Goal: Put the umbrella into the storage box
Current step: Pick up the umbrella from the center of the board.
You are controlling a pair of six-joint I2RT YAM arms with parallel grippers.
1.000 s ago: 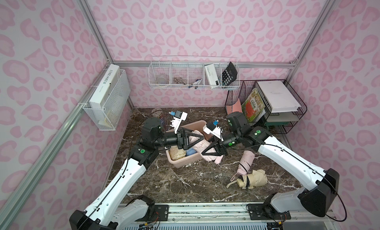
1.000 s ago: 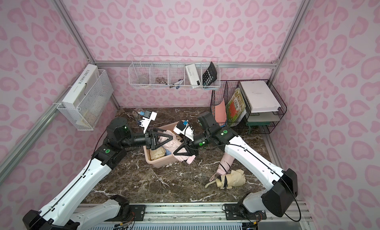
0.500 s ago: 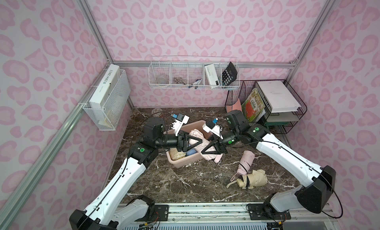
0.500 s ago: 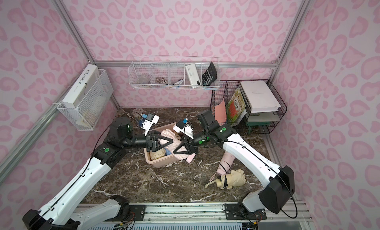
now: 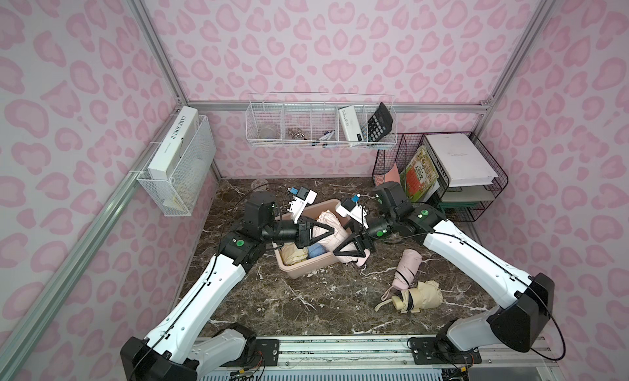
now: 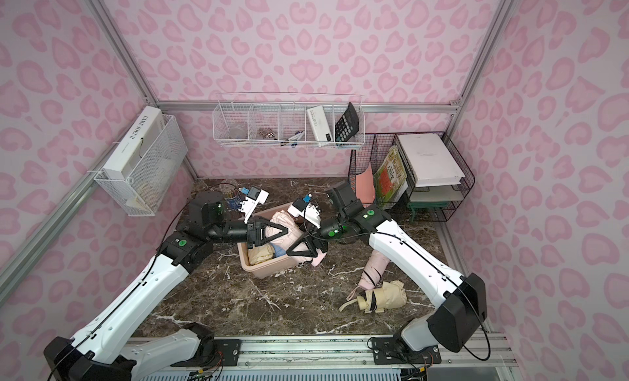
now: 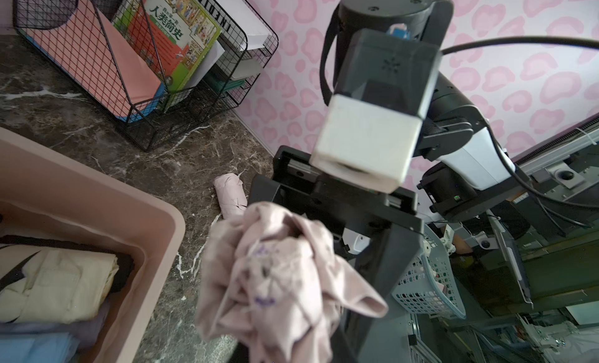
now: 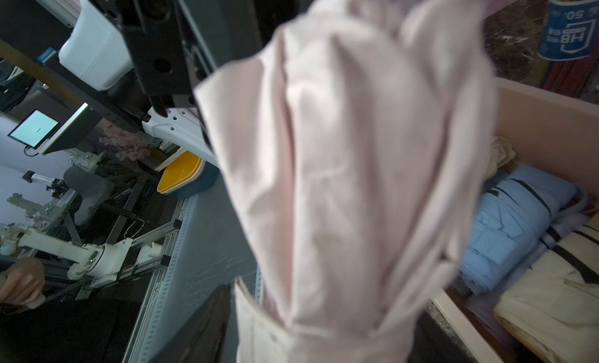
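Light, floppy pink umbrella (image 5: 328, 222): left tool (image 5: 324, 233) was pinching loose fabric, right tool (image 5: 348, 251) hung open; firmer middle looked safer.

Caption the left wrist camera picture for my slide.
Pink umbrella between the spread jaws of the right hand, beside the storage box holding a cream umbrella; black wire file rack behind.

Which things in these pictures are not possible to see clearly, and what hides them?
1. Right wrist view: blurred pink umbrella fills it; whether right gripper touches it is unclear.
2. Both top views: left gripper and stored umbrellas hide storage box floor.
3. White wire basket, same views: contents too small to name.
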